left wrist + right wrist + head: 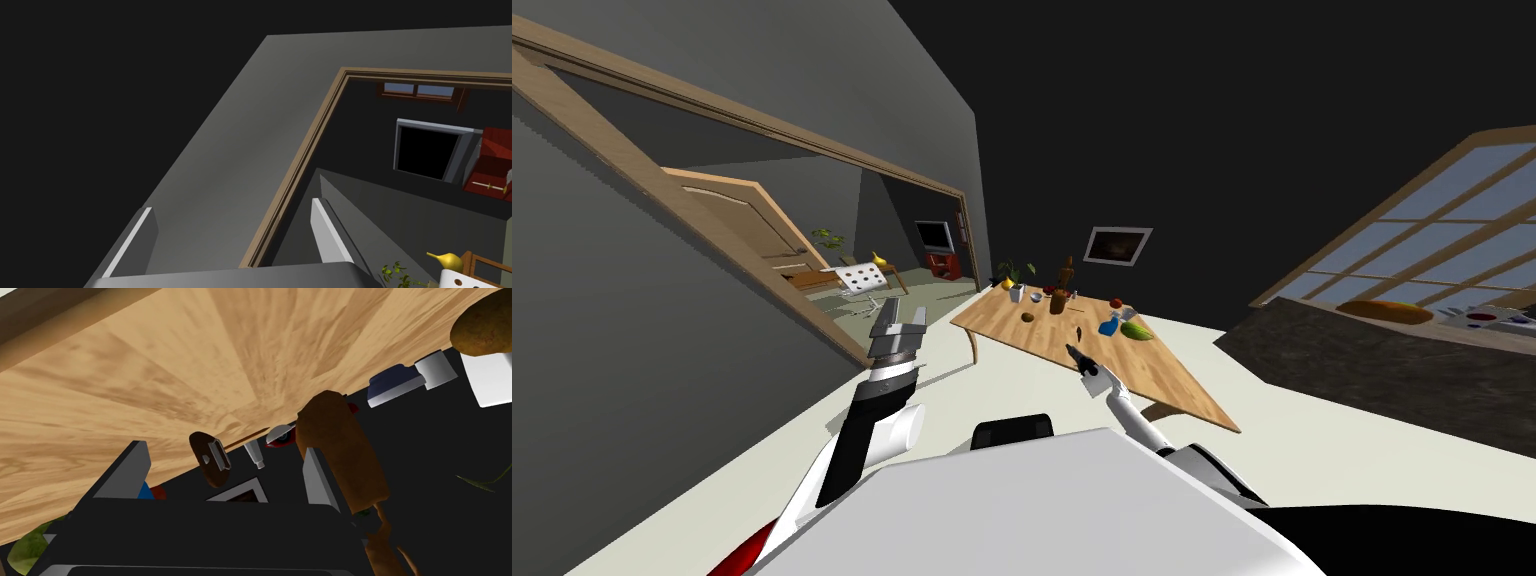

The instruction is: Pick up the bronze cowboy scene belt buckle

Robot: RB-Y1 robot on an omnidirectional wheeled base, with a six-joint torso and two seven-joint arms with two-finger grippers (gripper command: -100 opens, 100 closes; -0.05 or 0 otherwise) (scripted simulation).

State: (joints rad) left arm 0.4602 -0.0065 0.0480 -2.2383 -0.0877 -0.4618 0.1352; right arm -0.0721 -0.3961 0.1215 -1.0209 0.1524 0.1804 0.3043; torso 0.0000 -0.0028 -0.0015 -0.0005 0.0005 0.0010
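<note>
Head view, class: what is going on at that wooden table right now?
The right gripper hangs over the wooden table, fingers open, aimed at the brown oval belt buckle, which lies near a brown bottle. Nothing is held yet. The left gripper is raised off to the side, open and empty.

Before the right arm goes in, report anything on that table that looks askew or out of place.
The brown oval belt buckle, ahead of the right gripper's open fingers, seems to stand on edge on the wooden table, grey clasp side toward the gripper, rather than lying flat. The tall brown bottle beside it stands upright; nothing spilled.
</note>
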